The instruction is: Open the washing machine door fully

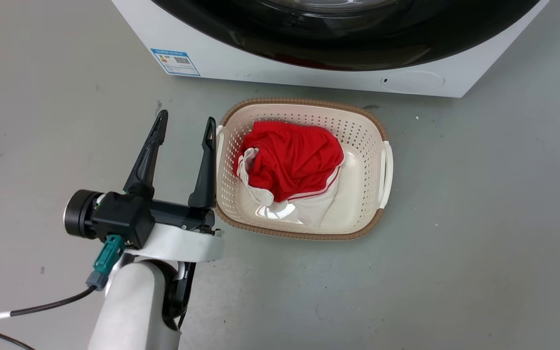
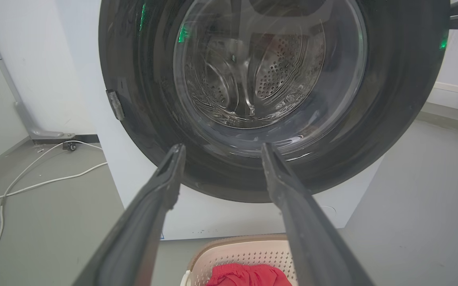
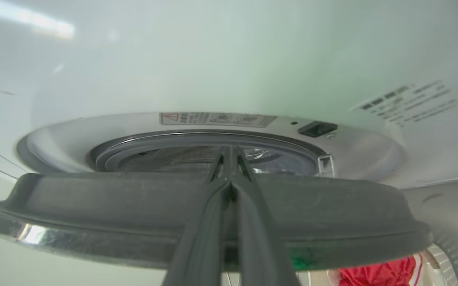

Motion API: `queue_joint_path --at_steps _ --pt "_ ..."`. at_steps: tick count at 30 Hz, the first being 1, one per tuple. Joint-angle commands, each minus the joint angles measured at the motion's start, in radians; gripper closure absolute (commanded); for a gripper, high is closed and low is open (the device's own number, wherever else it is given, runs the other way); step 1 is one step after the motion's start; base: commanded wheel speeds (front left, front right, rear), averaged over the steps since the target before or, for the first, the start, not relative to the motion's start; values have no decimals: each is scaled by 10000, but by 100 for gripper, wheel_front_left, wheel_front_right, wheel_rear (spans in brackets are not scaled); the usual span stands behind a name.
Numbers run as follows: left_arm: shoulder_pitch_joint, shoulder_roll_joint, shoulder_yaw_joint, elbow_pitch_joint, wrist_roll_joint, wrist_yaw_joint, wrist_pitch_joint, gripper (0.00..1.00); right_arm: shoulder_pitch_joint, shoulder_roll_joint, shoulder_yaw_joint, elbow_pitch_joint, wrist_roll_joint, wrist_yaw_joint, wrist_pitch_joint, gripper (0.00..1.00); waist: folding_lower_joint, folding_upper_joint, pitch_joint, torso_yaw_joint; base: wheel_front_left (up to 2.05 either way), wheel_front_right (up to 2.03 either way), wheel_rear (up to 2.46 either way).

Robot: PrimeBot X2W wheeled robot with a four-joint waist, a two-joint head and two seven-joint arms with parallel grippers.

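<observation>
The door (image 3: 94, 202) is found ajar from the front of the washing machine (image 1: 241, 65), and through the narrow gap the grey seal (image 3: 197, 139) and the lock slot (image 3: 317, 129) can be seen. The right claw (image 3: 229, 159) is closed, its two fingers pressed together with nothing seen between them. It is laid across the door's rim with the tips reaching into that gap. The left claw (image 1: 186, 121) is spread open and idle above the floor, just beside the left edge of the basket (image 1: 304, 103), in which a red garment (image 1: 292, 160) is piled, near the machine's front. The step in hand is judged to be the swinging of the door outward. It would best be done with the tips hooked behind the rim and the pull led along the door's arc about its hinge rather than straight out, so that slipping off the glossy edge is avoided
</observation>
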Motion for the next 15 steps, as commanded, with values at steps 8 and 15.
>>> queue_joint_path --at_steps 8,15 --pt "-273 -15 -81 22 -53 51 -26 0 392 96 -60 -546 389 0 1449 100 -1 0 73 -109 0 0 0" --pt "-302 -15 -128 73 -26 95 -26 0 795 36 -166 -853 691 -1 2308 100 -1 0 -69 -261 0 0 0"
